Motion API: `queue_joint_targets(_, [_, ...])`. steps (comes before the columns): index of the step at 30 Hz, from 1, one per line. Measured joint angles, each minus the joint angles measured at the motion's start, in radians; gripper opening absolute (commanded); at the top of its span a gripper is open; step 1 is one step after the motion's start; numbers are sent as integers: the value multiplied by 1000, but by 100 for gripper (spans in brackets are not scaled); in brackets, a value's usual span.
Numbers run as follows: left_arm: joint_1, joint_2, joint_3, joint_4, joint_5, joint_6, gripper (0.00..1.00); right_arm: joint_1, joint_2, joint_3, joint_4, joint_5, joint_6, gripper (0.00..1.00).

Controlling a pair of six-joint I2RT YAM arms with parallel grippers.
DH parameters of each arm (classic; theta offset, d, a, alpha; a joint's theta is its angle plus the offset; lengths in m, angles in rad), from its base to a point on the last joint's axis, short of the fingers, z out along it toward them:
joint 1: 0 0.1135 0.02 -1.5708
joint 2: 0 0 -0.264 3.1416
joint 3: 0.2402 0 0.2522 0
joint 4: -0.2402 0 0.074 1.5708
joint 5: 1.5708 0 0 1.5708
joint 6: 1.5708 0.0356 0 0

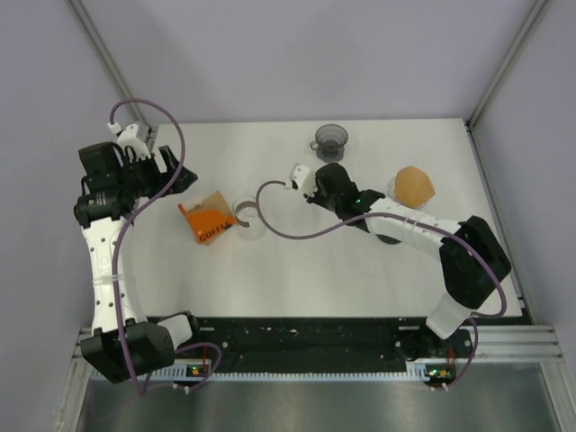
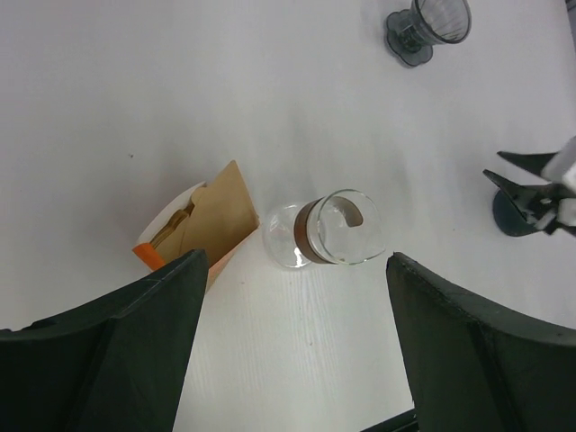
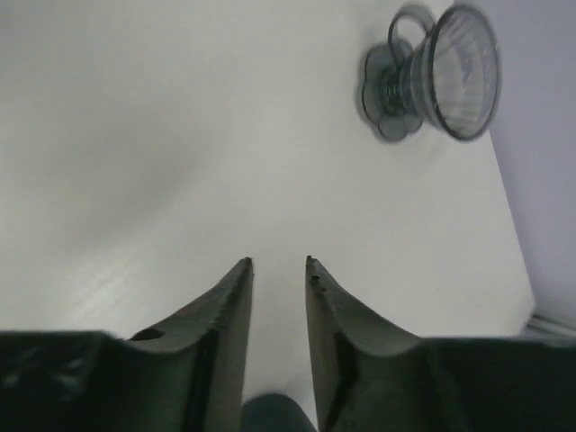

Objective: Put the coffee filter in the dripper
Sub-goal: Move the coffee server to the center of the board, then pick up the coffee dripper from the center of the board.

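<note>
The grey ribbed dripper (image 1: 330,139) stands at the back of the table; it also shows in the left wrist view (image 2: 430,24) and the right wrist view (image 3: 443,72). An orange box (image 1: 207,219) holding brown paper filters (image 2: 220,213) lies open at the left. A glass container with a brown round top stands at the right. My left gripper (image 1: 175,171) is wide open and empty, left of the box. My right gripper (image 1: 306,187) is narrowly open and empty (image 3: 277,263), between the dripper and the box.
A glass carafe (image 2: 328,232) with a brown band stands upright right of the box (image 1: 247,216). A small dark round object (image 2: 516,216) sits under my right gripper. The table's back edge runs close to the dripper (image 3: 522,297).
</note>
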Motion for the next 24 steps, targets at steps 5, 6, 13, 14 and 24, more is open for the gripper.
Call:
queue_joint_targets(5, [0,0,0,-32,-32,57,85,7,-63,139,-15,-245,141,59])
queue_joint_targets(6, [0,0,0,-35,-33,62,85,7,-61,173,-26,-284,172,61])
queue_joint_targets(13, [1,13,-3,-43,-33,83,85,-8,98,536,-132,-352,399,65])
queue_joint_targets(14, [1,15,-5,-43,-33,87,85,-18,146,608,-150,-333,430,65])
queue_joint_targets(24, [6,15,-30,-45,-32,114,83,-167,552,1030,-335,-190,615,67])
